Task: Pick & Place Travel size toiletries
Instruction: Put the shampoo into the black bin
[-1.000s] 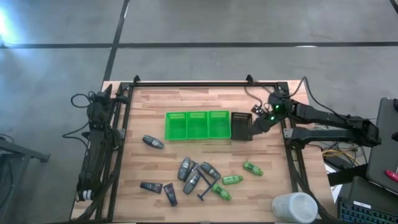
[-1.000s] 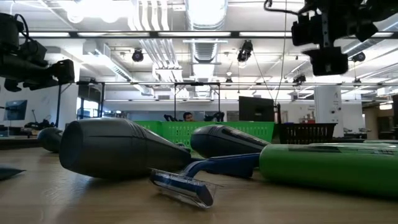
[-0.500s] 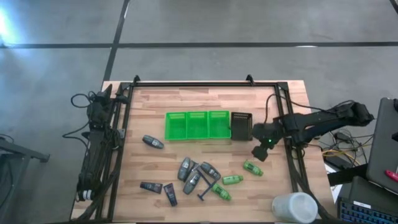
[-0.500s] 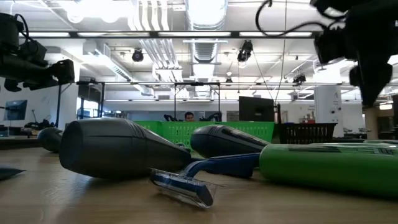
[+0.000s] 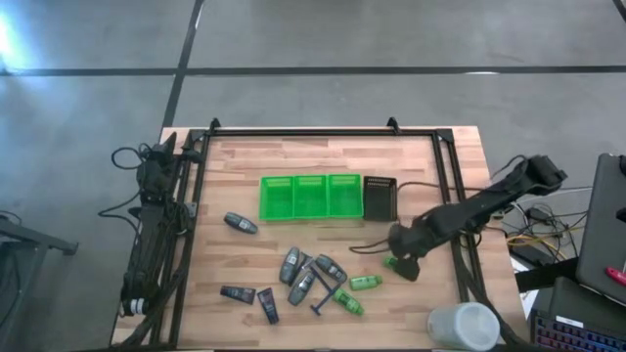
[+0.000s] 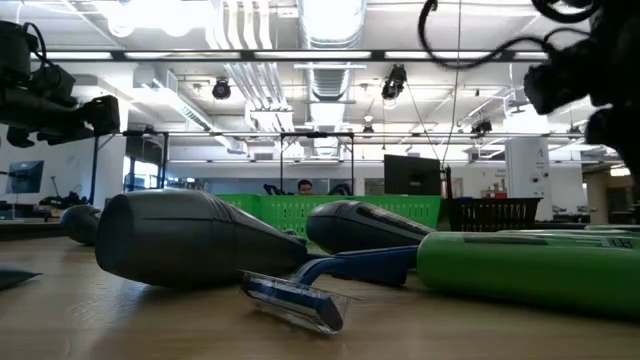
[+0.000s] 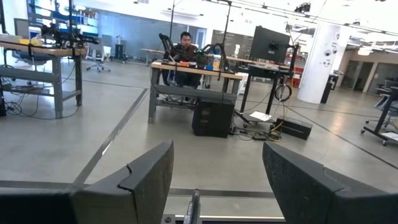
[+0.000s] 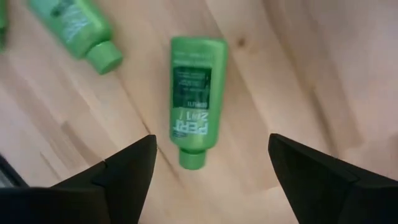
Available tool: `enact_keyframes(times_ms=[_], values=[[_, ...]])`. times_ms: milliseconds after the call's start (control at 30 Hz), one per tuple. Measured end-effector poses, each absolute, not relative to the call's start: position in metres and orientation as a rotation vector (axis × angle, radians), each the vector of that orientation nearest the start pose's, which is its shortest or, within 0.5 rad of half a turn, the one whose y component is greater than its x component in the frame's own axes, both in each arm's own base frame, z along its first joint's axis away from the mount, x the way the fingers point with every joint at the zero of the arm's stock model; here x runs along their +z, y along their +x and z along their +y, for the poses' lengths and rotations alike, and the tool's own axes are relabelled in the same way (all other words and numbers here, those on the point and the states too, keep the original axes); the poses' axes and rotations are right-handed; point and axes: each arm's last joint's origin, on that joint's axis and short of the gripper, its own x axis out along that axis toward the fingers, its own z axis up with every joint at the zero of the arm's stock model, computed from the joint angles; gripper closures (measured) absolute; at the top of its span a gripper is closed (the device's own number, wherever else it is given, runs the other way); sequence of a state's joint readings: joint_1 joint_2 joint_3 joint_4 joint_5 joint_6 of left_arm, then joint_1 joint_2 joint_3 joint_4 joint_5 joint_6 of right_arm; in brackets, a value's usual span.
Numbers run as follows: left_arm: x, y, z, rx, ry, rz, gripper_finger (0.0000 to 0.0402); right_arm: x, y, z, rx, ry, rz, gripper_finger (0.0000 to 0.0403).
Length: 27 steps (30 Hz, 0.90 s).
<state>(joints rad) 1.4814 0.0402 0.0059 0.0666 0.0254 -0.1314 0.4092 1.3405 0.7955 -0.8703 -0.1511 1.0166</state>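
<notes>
One open right end effector (image 8: 211, 171) above green mini bottle (image 8: 194, 111) on wood-plank table (image 5: 245, 161); concrete floor (image 5: 313, 39) around.

Open-plan robotics lab: concrete floor (image 7: 74, 143), workbenches (image 7: 193, 78), monitor (image 7: 270, 43), exposed ceiling ducts (image 6: 250, 75), seated person (image 7: 185, 46).

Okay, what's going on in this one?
The right gripper is open above a green mini bottle lying flat on the table, nothing grasped yet. The other toiletries lie scattered nearby: grey bottles, dark tubes, a razor. The green tray looks empty. The left arm is parked at the table's left edge.
</notes>
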Motion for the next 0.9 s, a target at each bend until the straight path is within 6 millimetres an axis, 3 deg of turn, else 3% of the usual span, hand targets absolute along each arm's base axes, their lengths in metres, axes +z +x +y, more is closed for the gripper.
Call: enact_keyframes(times_ms=[100, 433, 567, 900], values=[[0.169, 0.01, 0.099, 1.451, -0.083, -0.121, 0.0149, 0.181, 0.203, 0.095, -0.364, 0.669, 1.535, 0.0111], [0.169, 0.01, 0.099, 1.451, -0.083, -0.121, 0.0149, 0.164, 0.221, 0.11, -0.208, 0.404, 1.594, 0.0116], [0.169, 0.01, 0.099, 1.452, -0.083, -0.122, 0.0149, 0.151, 0.219, 0.109, -0.246, 0.405, 1.626, 0.0106], [0.169, 0.01, 0.099, 1.452, -0.083, -0.121, 0.0149, 0.148, 0.223, 0.106, -0.402, 0.399, 1.495, 0.0107]])
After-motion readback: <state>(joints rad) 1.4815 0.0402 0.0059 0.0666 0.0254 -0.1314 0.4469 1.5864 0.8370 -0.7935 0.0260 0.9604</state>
